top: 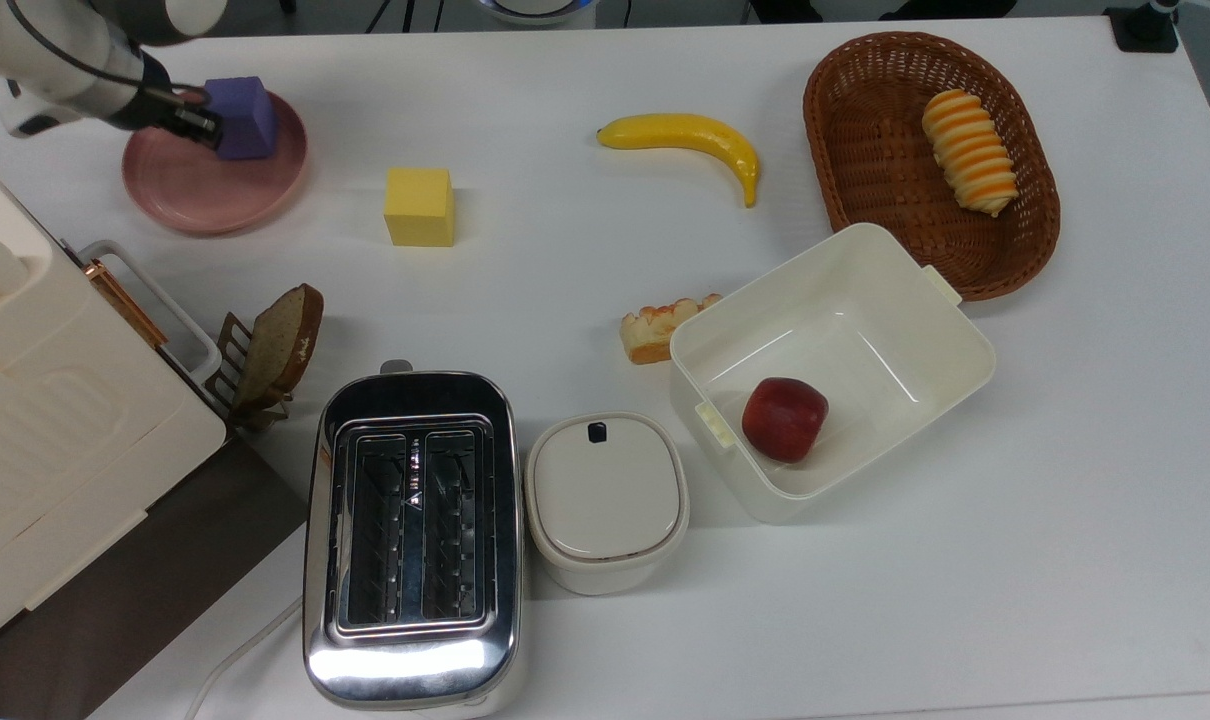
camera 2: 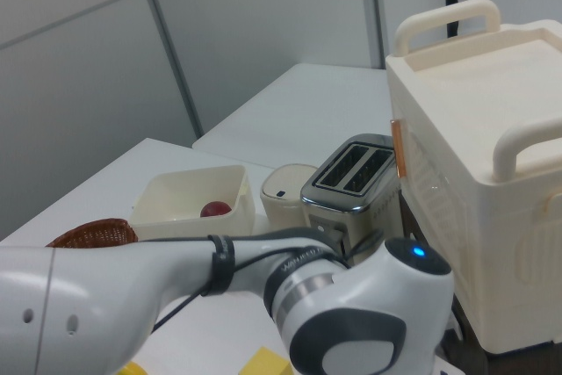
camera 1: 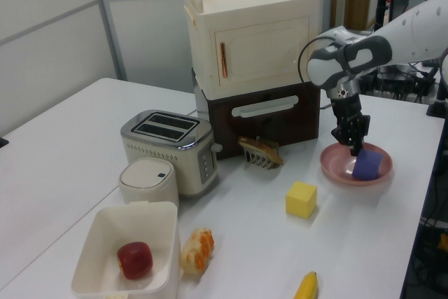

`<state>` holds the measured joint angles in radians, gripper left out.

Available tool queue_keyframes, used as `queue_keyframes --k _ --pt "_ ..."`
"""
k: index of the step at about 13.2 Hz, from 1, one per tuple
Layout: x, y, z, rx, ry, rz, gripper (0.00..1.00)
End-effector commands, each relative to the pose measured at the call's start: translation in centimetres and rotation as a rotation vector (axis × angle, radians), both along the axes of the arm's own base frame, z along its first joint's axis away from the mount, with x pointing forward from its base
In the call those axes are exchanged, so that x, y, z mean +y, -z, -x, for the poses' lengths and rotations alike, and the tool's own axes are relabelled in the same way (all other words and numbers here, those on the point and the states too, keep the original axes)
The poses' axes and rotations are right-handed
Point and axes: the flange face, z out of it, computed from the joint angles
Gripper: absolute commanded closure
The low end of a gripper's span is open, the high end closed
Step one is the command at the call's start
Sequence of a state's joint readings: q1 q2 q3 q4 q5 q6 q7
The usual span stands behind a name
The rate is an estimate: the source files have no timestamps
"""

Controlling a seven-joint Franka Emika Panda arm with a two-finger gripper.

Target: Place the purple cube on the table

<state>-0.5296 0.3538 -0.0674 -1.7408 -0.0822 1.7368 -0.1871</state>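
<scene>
So the purple cube (top: 245,118) is beside the pincer (top: 208,122) within the outline of the pink plate (top: 200,195), toward the rim on the top view's right. In the left view the purple cube (camera 1: 367,164) looks tilted against the view of the pink plate (camera 1: 343,169); whether a corner is touching the dish can't be told. The pincer (camera 1: 357,146) is pointed down, with the arm coming in from the left view's upper right.

Plenty of bare worktop (top: 565,250) is found on the top view's right of the plate. The yellow cube (top: 420,206) is set near there, apart from the plate, and the banana (top: 687,141) is laid further along. The worktop's far edge is close behind the plate in the top view.

On the top view's left the room is tight: the cream cabinet (top: 45,420) is parked just below the plate, with the bread slice in its rack (top: 275,350) beside it. The toaster (top: 412,535), lidded pot (top: 606,498), white tub (top: 835,370) holding an apple (top: 785,418), pastry piece (top: 655,328) and wicker basket (top: 925,160) are all kept well away.
</scene>
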Motion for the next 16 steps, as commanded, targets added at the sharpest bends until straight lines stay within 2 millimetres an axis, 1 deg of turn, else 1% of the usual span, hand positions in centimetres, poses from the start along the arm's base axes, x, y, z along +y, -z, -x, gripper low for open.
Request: queue_keyframes --k 1,2,3,4,6,8,10,11,13,14,15,16 --pt "0.7 -2.9 0.4 0.005 -0.023 -0.033 0.80" --pt "0.8 -3.1 0.5 0.004 -0.022 -0.032 0.77" --pt "1.0 -3.1 0.4 0.006 -0.023 -0.030 0.17" --pt "1.1 -3.2 0.4 0.006 -0.033 -0.027 0.00" --pt "1.1 -3.7 0.4 -0.003 -0.065 -0.032 0.00" --pt "1.6 -3.3 0.4 -0.016 -0.283 -0.125 0.00" --pt "1.9 -3.2 0.4 -0.029 -0.425 -0.183 0.00" --pt "2.9 -3.0 -0.1 -0.031 -0.494 -0.206 0.00" --pt "4.9 -1.9 -1.0 -0.012 -0.540 -0.214 0.00" --pt "6.3 -0.7 -1.1 0.017 -0.568 -0.223 0.00" --pt "7.1 0.1 -1.1 0.040 -0.588 -0.224 0.00" --pt "7.5 0.8 -0.9 0.061 -0.601 -0.220 0.00"
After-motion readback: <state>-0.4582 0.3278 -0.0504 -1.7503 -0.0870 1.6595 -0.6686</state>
